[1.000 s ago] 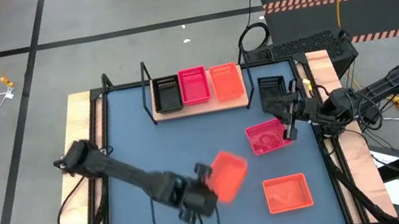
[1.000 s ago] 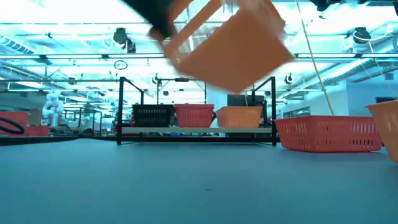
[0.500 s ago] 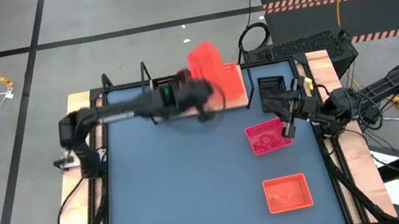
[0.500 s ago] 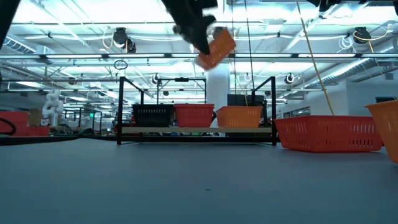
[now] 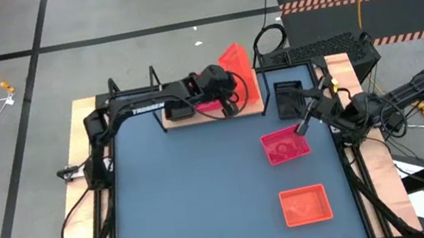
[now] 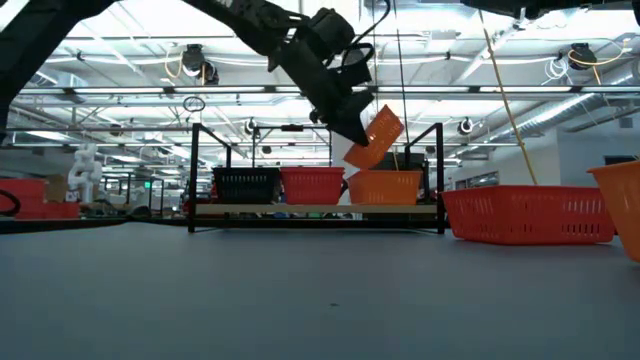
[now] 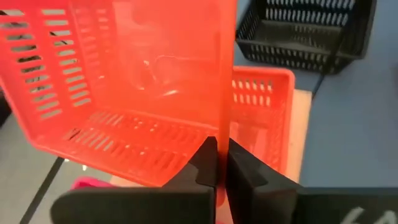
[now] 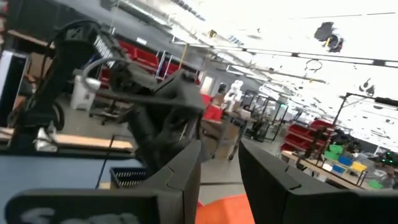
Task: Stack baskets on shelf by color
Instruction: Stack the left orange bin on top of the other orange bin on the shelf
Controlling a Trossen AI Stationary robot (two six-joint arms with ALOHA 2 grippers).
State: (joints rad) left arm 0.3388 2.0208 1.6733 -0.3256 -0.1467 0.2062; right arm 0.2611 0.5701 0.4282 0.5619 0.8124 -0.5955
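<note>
Left tool pinching tilted orange-red basket above shelf's right end; level it before nesting.

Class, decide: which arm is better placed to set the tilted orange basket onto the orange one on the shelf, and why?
Left. Its gripper already grips the tilted orange basket just above the orange one on the shelf. The right gripper waits over the black basket on the table.

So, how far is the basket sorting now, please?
Not done yet: the shelf carries black, pink and orange baskets side by side. In hand: the left gripper holds a tilted orange basket above the orange one there. Left: the pink basket, another orange basket and a black basket on the table.
</note>
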